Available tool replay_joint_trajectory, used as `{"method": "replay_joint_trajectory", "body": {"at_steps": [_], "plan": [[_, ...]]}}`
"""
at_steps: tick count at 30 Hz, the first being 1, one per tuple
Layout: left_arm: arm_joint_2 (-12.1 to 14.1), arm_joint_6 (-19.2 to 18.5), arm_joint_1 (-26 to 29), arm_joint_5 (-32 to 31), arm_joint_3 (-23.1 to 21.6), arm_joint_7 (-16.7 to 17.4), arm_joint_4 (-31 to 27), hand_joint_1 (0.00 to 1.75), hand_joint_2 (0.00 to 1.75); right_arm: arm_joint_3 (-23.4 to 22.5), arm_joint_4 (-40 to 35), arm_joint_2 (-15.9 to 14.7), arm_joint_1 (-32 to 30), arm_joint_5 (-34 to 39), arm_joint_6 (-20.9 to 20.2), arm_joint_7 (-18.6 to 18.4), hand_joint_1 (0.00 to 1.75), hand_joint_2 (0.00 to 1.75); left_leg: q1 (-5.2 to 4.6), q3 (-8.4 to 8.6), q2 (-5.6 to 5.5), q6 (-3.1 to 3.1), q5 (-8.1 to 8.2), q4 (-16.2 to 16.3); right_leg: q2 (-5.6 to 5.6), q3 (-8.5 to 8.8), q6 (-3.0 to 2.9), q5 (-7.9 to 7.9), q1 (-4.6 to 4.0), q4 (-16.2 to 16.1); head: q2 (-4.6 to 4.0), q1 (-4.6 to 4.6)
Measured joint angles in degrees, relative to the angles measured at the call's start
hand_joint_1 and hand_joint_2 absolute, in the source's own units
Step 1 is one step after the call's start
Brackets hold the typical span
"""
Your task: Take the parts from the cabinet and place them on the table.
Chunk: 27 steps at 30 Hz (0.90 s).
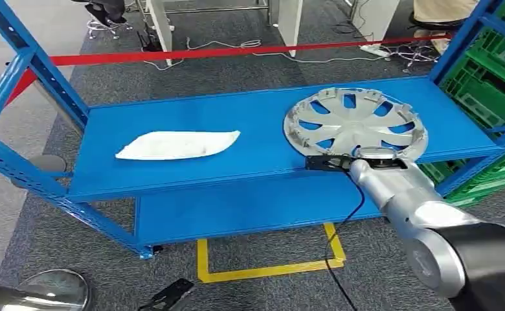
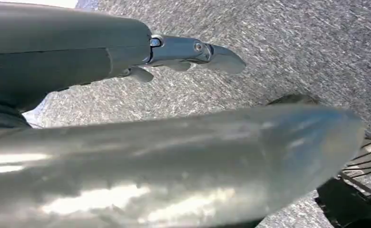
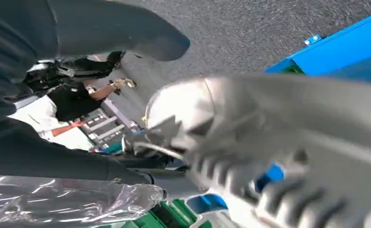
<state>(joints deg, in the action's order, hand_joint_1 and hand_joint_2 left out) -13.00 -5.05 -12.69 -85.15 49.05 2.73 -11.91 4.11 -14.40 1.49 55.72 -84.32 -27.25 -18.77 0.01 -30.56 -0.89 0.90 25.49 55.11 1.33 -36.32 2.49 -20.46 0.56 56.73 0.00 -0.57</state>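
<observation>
A silver hubcap lies at the right end of the blue cabinet's upper shelf. A white bagged part lies left of it on the same shelf. My right arm reaches to the hubcap's near rim, where my right hand sits at the shelf's front edge. In the right wrist view the hubcap is close and blurred. My right hand has dark fingers running under the rim, while the thumb stands apart from it. My left hand hangs over the carpet with nothing in it.
Blue uprights frame the shelf on both sides, and a lower shelf lies beneath. Green crates stand to the right. A red tape barrier runs behind. Yellow floor marking and a black cable lie below.
</observation>
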Motion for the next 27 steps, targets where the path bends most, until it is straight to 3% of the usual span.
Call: {"method": "replay_joint_trajectory", "body": {"at_steps": [7, 12, 17, 22, 27], "plan": [[0.04, 0.11, -0.11, 0.3, 0.02, 0.0, 0.0, 0.0, 0.0, -0.78, -0.07, -0.04, -1.11, -0.11, 6.93, 2.14, 1.75, 1.75, 0.02, 0.63, 0.0, -0.18, 0.39, 0.0, -0.02, 0.86, 0.11, -0.32, 0.02, -0.06, 0.0, -0.02], [0.2, 0.22, 0.0, 0.61, 0.09, 0.0, 0.0, 0.0, 0.0, -0.98, -0.07, 0.15, -1.12, -0.2, 9.66, 3.35, 1.75, 1.75, 0.02, 0.65, 0.04, -0.2, 0.4, 0.0, 0.05, 0.9, 0.15, -0.25, 0.02, -0.08, 0.0, 0.0], [0.44, 0.92, 0.15, 2.01, 0.28, -0.15, 0.0, 0.0, 0.0, -1.05, -0.07, 0.96, -0.77, -0.18, 14.76, 8.05, 1.75, 1.75, 0.01, 0.55, 0.28, -0.17, 0.49, 0.0, 0.3, 0.71, 0.17, -0.15, 0.11, -0.08, 0.0, -0.02], [0.77, 1.09, 0.5, 2.86, 1.23, -0.72, 0.0, 0.0, 0.0, -1.05, -0.09, 3.15, 0.59, -0.2, 16.83, 11.6, 1.75, 1.75, 0.0, -0.05, 0.13, -0.17, 0.01, 0.01, 0.08, 0.06, 0.14, 0.09, 0.11, -0.08, 0.0, 0.0], [0.98, 1.11, 0.8, 2.99, 1.71, -0.96, 0.0, 0.0, 0.0, -1.0, -0.09, 4.57, 1.62, -0.35, 17.64, 12.24, 1.75, 1.75, 0.02, -0.42, -0.02, -0.1, -0.07, 0.01, -0.09, -0.24, 0.13, 0.1, 0.09, -0.06, 0.0, 0.0]]}}
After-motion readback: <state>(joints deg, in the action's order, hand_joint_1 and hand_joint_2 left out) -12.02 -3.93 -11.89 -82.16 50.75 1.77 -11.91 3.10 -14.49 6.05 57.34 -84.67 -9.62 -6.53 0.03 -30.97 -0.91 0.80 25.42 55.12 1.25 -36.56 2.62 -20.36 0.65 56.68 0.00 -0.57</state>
